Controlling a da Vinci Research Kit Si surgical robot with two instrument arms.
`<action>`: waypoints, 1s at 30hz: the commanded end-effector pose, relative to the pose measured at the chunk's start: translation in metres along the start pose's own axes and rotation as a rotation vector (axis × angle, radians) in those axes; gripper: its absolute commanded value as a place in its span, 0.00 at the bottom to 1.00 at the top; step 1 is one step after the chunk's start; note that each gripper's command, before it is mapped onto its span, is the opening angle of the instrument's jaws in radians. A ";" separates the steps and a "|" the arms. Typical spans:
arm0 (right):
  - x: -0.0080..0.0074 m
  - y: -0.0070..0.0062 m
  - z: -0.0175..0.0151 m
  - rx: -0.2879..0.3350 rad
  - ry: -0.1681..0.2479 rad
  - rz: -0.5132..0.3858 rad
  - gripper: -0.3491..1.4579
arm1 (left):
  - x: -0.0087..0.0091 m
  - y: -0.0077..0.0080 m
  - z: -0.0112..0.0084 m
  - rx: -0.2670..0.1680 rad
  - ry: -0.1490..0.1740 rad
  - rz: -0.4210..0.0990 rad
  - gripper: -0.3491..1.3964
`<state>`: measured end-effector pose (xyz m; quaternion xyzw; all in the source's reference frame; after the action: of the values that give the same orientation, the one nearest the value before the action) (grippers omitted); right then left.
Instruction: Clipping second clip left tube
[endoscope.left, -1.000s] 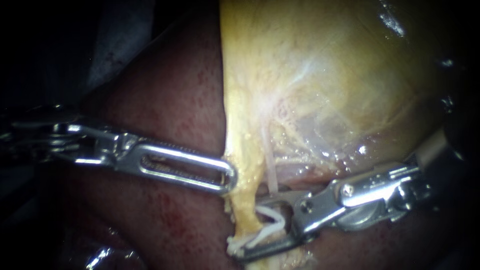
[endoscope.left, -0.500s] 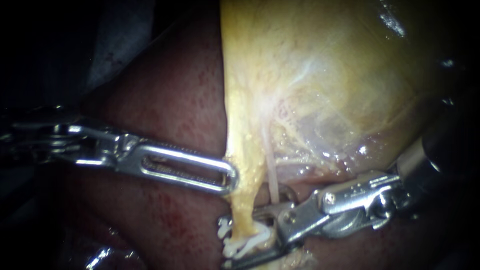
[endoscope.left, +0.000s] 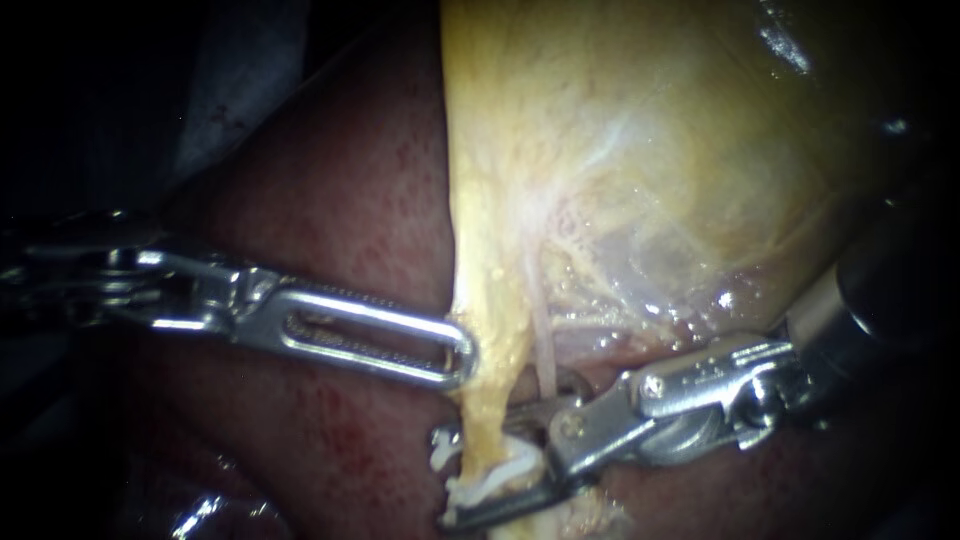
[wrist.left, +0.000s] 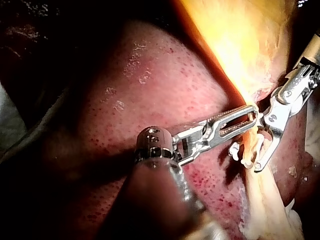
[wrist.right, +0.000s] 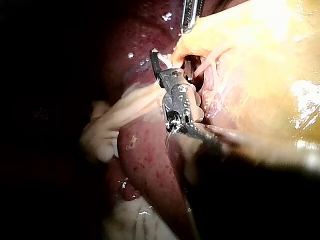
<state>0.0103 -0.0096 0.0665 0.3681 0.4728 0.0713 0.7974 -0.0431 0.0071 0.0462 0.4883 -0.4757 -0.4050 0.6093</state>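
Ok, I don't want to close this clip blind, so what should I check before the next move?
1. Claw of the right instrument straddles the left tube: ok.
2. End of the clip reaches past the tube's far edge: ok, white shows beyond it.
3. Thin pale tube outside the claw: cannot tell.
4. Clip latched: not ok, its legs stand apart.
5. Left instrument clear of the clip: ok, apart.
6. Another clip on this tube: cannot tell.

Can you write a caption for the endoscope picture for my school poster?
The right instrument holds a white clip around the left tube, just below the left instrument.
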 end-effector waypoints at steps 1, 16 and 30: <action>0.0000 0.0001 0.0000 -0.001 0.000 0.006 0.39 | 0.0000 0.0000 0.0000 0.000 0.000 0.000 0.00; -0.0008 0.0011 -0.0009 0.000 -0.001 0.086 0.00 | 0.0000 0.0001 0.0002 -0.001 0.000 0.000 0.00; -0.0008 0.0011 -0.0009 0.000 -0.002 0.091 0.00 | 0.0000 0.0001 0.0002 -0.001 -0.001 0.000 0.00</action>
<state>0.0094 -0.0088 0.0675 0.3894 0.4547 0.1074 0.7938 -0.0434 0.0071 0.0463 0.4878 -0.4757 -0.4054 0.6094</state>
